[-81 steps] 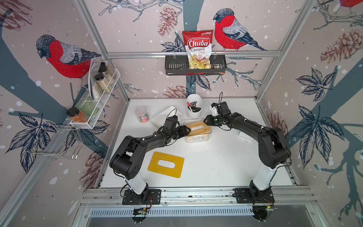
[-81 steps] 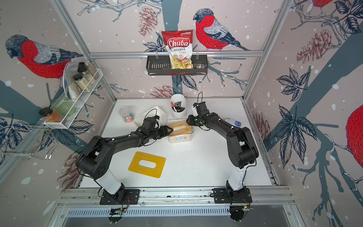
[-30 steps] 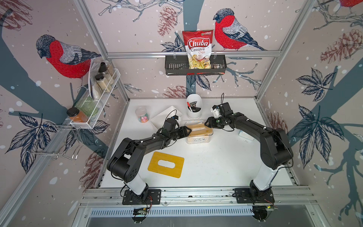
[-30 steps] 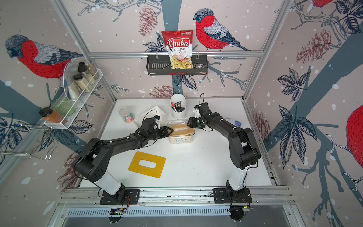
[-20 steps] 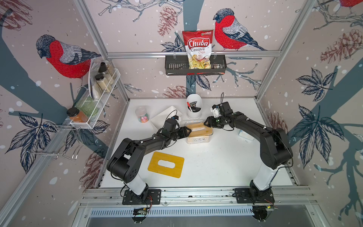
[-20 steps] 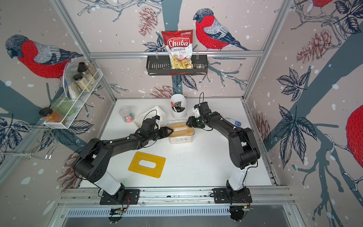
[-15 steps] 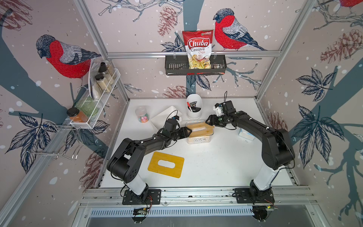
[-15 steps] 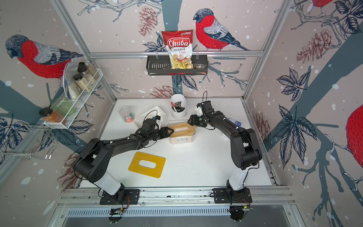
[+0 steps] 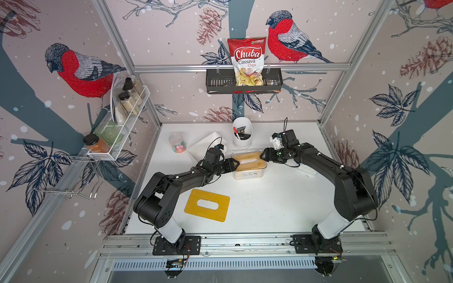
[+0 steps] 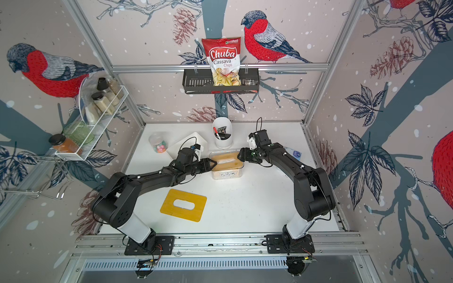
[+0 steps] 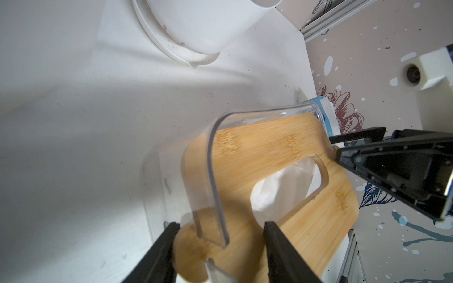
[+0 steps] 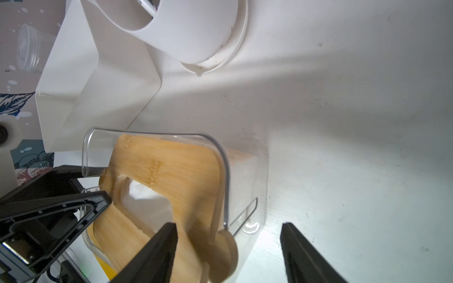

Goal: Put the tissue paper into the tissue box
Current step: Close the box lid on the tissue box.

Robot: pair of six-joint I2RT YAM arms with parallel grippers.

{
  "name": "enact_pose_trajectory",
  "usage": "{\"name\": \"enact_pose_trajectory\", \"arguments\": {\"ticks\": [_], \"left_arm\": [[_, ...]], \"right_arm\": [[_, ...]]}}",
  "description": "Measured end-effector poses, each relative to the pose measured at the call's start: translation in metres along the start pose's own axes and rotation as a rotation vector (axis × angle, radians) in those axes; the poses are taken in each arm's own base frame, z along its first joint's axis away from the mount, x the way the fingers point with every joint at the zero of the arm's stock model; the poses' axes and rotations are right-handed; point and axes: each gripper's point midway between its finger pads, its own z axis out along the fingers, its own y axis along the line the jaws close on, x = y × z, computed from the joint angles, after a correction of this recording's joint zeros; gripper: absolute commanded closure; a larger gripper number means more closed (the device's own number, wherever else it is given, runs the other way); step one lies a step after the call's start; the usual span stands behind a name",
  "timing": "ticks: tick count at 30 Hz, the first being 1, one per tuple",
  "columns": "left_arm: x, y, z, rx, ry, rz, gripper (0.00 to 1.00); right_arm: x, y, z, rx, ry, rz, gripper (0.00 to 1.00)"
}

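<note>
White tabletop inside a bird-papered booth carries the clear tissue box at mid-depth, mouth up, its long axis running side to side between the two arms, roughly parallel to the back wall. Its bamboo lid with an oblong slot lies tilted across the mouth, unseated, one long edge sunk inside the clear wall. The tissue paper sits inside the box and shows white through the slot. At the box's left end the left gripper has its fingers partly spread around the lid's corner and the wall; I cannot tell whether they pinch. At the other end the right gripper stands wide, one finger over the lid, the other over bare table outside the box. A white cup stands just behind the box, a white square dish behind the left gripper, a candy jar farther left, a blue-and-white packet beside the right arm. Toward the front lies a yellow slotted lid, well apart from the box, with open table around it.
</note>
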Motion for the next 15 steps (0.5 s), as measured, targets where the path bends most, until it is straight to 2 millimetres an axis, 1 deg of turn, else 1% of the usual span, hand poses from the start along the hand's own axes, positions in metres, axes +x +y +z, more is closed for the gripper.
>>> {"name": "enact_pose_trajectory", "arguments": {"ticks": [3,10,15], "left_arm": [[0.0,0.0,0.0,0.001,0.0,0.0,0.43],[0.0,-0.001,0.0,0.001,0.001,0.0,0.43],[0.002,0.002,0.0,-0.011,0.008,-0.005,0.43]], "right_arm": [[0.007,0.006,0.0,0.007,0.009,-0.014,0.36],[0.01,0.016,0.003,0.028,0.001,-0.024,0.45],[0.01,0.018,0.004,0.049,-0.01,-0.017,0.51]]}}
